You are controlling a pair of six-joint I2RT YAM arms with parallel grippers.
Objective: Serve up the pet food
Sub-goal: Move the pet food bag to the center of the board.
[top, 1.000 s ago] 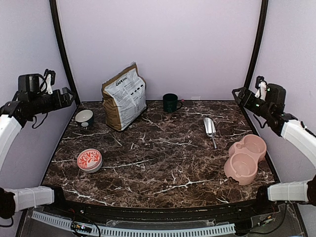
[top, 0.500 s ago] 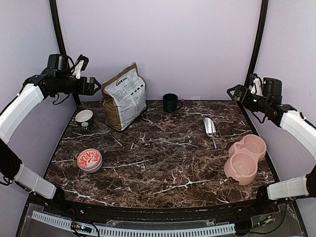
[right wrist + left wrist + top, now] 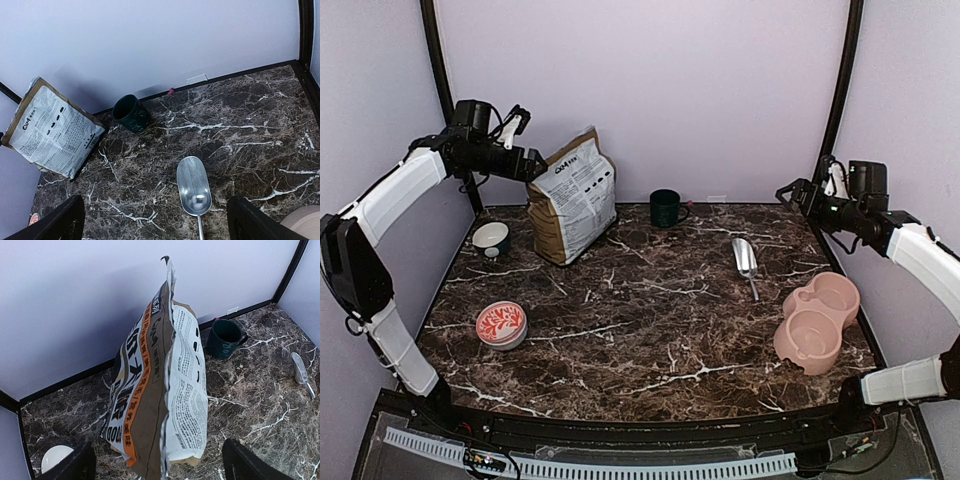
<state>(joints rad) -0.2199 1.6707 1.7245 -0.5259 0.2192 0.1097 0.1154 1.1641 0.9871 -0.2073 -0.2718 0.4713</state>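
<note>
Swinging in from the far left wall over the last second, the left gripper (image 3: 533,166) is now hovering just beside the top corner of the paper bag (image 3: 572,195), jaws spread wide and holding nothing. The left wrist view is looking down along the bag's top edge with a finger on either side, neither touching it. The right gripper (image 3: 788,190) is only creeping inward a little at the back right, jaws fully apart and empty, with the metal scoop (image 3: 746,258) lying below and ahead of it. Everything on the table (image 3: 650,330) is sitting where it was. Reading this as the approach: the left arm is lining up on the bag, the right probably on the scoop, and nothing is served yet. The pet food is not showing loose anywhere; judging it is still inside the bag, which is standing at the back left, leaning slightly. The pink double bowl (image 3: 817,322) is waiting empty at the front right, well apart from the bag. Also around: a dark green mug (image 3: 666,208) right of the bag, a small white bowl (image 3: 491,238) on its left, a red patterned bowl (image 3: 502,324) front left. Nothing is blocking the bag's top, which is looking pinched shut; cannot tell if sealed.
</note>
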